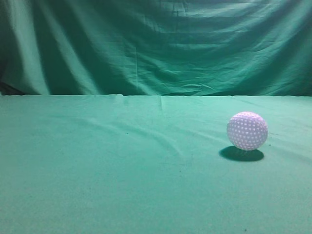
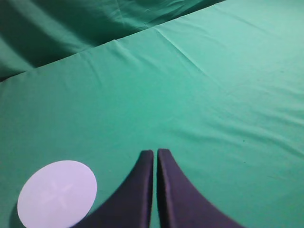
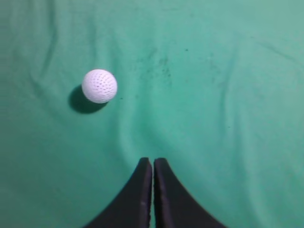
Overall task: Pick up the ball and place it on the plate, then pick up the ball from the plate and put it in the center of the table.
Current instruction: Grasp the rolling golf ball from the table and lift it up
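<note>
A white dimpled ball [image 1: 247, 130] rests on the green cloth at the right of the exterior view. It also shows in the right wrist view [image 3: 99, 86], up and left of my right gripper [image 3: 153, 160], which is shut and empty, well apart from it. A flat white round plate [image 2: 57, 193] lies on the cloth in the left wrist view, at the lower left, just left of my left gripper [image 2: 155, 152], which is shut and empty. The plate and both grippers are out of the exterior view.
A green cloth [image 1: 122, 165] covers the table, with shallow wrinkles. A green curtain [image 1: 156, 44] hangs behind the table's far edge, and also shows in the left wrist view [image 2: 57, 28].
</note>
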{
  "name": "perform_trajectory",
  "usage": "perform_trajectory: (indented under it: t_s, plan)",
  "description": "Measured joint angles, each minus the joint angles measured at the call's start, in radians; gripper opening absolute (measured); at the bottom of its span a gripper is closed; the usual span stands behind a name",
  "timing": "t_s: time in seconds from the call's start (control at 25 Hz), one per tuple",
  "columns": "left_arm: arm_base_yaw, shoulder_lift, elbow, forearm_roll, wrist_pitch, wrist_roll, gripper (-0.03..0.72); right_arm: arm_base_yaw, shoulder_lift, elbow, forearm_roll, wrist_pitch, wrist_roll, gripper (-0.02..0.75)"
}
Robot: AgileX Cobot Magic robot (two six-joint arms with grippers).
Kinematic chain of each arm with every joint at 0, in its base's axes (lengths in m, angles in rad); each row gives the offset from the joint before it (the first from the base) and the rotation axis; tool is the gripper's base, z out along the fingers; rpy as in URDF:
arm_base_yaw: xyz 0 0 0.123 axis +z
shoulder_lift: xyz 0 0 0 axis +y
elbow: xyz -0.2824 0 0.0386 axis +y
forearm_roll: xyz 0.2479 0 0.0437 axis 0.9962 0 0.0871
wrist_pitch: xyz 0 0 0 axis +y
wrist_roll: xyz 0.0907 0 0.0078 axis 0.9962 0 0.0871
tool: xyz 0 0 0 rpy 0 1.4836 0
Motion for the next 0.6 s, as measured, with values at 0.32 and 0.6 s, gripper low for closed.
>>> perform_trajectory:
  t_s: [0.32, 0.6]
  plan:
    - [0.0, 0.0, 0.0, 0.002, 0.0, 0.001, 0.0, 0.163, 0.312, -0.106, 0.002, -0.035, -0.014, 0.125]
    - [0.0, 0.0, 0.0, 0.007, 0.006, 0.001, 0.0, 0.194, 0.497, -0.117, 0.012, -0.117, -0.031, 0.491]
